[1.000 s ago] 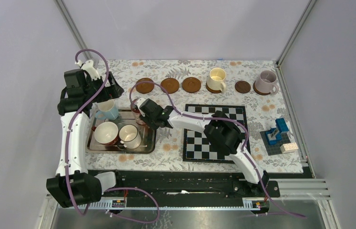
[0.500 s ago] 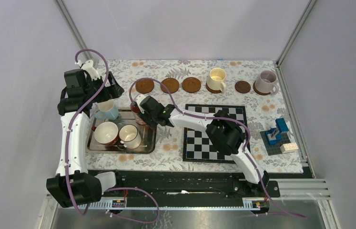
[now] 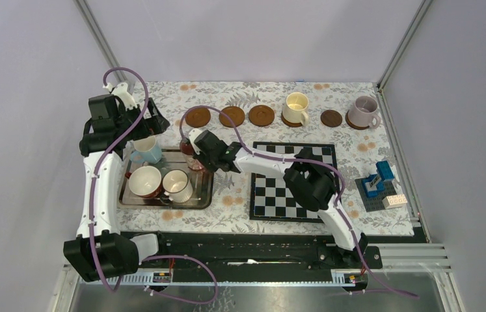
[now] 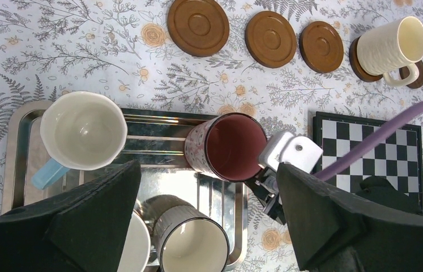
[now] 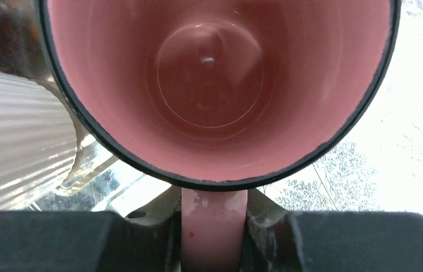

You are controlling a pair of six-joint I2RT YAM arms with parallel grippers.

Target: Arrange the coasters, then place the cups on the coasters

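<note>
right pincer (image 5: 213,231) is clamped on the handle of the pink patterned mug (image 4: 226,146) at the far-right corner of the metal tray (image 4: 16,130), presumably to carry it to a bare coaster (image 4: 197,25), while the left pincer (image 4: 207,192) hangs wide open above.

The black left gripper (image 4: 207,170) hangs spread wide, while the black right gripper (image 5: 213,235), arm stretched leftward, pinches the handle of a pink mug (image 5: 214,85).
</note>
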